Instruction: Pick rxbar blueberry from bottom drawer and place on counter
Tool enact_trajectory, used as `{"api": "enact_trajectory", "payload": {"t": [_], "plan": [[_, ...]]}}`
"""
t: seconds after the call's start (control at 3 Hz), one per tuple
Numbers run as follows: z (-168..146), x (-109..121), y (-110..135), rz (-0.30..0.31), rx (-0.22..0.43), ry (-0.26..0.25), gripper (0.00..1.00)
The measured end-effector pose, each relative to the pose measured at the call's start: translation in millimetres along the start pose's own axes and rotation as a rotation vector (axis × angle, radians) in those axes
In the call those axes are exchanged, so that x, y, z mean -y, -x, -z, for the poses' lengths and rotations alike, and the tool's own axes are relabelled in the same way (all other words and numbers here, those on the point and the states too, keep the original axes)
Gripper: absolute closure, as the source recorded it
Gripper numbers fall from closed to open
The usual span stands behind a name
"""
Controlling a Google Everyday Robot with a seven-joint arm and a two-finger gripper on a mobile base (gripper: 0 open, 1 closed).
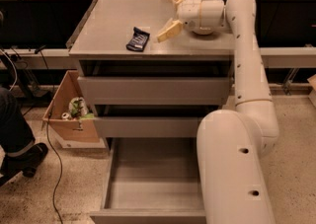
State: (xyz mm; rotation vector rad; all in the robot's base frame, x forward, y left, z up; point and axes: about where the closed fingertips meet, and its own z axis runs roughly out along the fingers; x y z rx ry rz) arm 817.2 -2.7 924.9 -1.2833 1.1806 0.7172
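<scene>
Toward the front edge of the surface (111,18), I see the rxbar blueberry (138,39) lying flat; the gripper (171,15) hovers nearby, open and empty; placement appears complete.

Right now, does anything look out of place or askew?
Nothing damaged or spilled. The rxbar blueberry lies skewed on the counter, apart from the open gripper beside it; the bottom drawer stands pulled out.

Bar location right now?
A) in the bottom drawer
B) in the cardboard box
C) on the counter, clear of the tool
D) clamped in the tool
C: the bar lies flat on the counter, and the open tool hangs over the counter beside it, not touching it.
</scene>
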Motion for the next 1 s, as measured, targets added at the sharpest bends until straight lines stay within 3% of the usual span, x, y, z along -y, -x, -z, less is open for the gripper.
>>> {"api": "enact_trajectory", "payload": {"t": [0.33, 0.67, 1.0], "plan": [[77.4, -2.9, 24.8, -0.016, -0.028, -0.031, 0.0], [160.1, -8.0, 57.9, -0.057, -0.106, -0.098, 0.0], [177.1, -9.3, 65.9, -0.067, -0.115, -0.117, 0.0]]}}
